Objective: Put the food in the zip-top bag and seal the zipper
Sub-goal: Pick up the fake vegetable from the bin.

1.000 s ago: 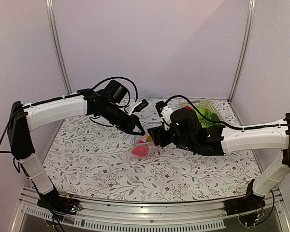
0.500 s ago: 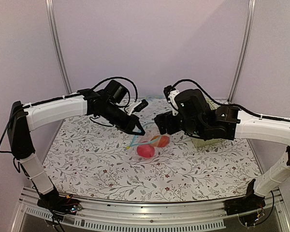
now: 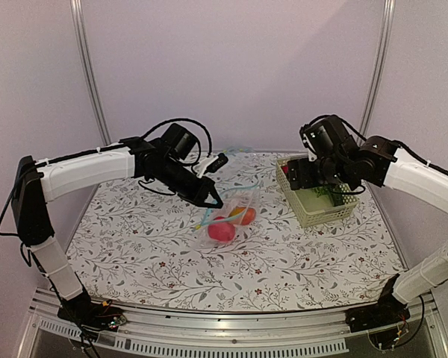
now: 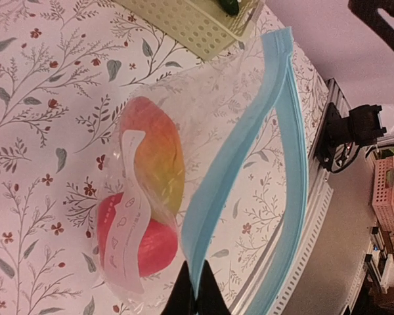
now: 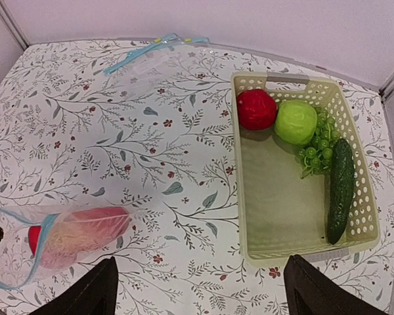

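The clear zip-top bag (image 3: 230, 221) lies mid-table with its mouth held up. It holds a round red fruit (image 4: 141, 241) and an orange-red oval piece (image 4: 159, 154). My left gripper (image 4: 196, 296) is shut on the light blue zipper strip (image 4: 240, 151) at the bag's mouth, also seen from above (image 3: 213, 201). The bag's mouth is open. My right gripper (image 5: 200, 295) is open and empty, high above the basket's left edge (image 3: 322, 183). The dark green cucumber (image 5: 340, 190) and another red fruit (image 5: 256, 108) lie in the basket.
The pale yellow basket (image 5: 276, 216) at the right also holds a bright green apple (image 5: 295, 121) and a green grape bunch (image 5: 315, 152). A second clear bag with a blue strip (image 5: 151, 56) lies flat at the table's far edge. Walls enclose the table on three sides.
My right gripper has pulled away from the bag's mouth, rising and swinging right to above the basket. The bag has settled with both pieces inside. The left gripper has not moved.
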`<action>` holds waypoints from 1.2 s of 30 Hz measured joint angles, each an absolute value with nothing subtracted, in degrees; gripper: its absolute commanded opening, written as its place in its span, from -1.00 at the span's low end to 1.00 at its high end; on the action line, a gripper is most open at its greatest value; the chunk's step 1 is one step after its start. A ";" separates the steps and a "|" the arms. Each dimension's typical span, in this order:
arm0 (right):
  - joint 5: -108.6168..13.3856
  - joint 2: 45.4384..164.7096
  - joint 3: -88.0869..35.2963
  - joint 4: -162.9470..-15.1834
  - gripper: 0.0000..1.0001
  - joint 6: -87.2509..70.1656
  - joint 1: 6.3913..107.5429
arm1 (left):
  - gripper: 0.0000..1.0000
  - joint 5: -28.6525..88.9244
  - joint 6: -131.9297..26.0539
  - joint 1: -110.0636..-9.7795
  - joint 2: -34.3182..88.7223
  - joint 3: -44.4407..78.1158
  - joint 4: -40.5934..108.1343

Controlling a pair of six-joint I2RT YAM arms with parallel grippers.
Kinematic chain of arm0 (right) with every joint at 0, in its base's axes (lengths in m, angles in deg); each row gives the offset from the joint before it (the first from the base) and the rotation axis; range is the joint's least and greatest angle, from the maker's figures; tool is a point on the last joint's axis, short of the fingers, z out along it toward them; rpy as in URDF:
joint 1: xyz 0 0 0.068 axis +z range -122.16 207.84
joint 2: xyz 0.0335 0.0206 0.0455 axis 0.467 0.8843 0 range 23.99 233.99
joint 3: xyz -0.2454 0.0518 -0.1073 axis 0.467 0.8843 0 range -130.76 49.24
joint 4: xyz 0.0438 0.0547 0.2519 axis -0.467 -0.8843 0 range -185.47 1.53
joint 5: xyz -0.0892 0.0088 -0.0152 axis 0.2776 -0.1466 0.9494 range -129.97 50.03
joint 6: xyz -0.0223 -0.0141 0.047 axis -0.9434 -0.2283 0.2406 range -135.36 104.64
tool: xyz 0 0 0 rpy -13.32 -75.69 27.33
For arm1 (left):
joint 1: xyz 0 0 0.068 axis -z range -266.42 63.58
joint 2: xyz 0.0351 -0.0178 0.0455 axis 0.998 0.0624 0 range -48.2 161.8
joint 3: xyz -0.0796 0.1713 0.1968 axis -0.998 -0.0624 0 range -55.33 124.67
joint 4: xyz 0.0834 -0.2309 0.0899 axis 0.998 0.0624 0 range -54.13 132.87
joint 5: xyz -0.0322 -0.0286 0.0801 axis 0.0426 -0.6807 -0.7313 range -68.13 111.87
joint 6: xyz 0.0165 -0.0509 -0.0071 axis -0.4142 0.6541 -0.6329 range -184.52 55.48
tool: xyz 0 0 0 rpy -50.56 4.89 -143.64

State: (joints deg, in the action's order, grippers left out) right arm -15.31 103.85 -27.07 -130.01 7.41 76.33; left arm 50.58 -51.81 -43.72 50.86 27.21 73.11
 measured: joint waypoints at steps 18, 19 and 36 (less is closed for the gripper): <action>-24.60 115.87 -29.81 -133.59 0.43 0.54 48.18 | -1.00 46.43 -51.87 -43.77 50.86 26.25 72.93; -24.90 117.25 -30.33 -133.55 0.42 0.08 47.24 | -1.00 46.34 -51.92 -43.77 50.86 26.25 72.93; -23.72 133.20 -36.84 -132.35 0.21 -4.59 41.75 | -1.00 45.56 -52.44 -43.94 50.86 26.25 73.00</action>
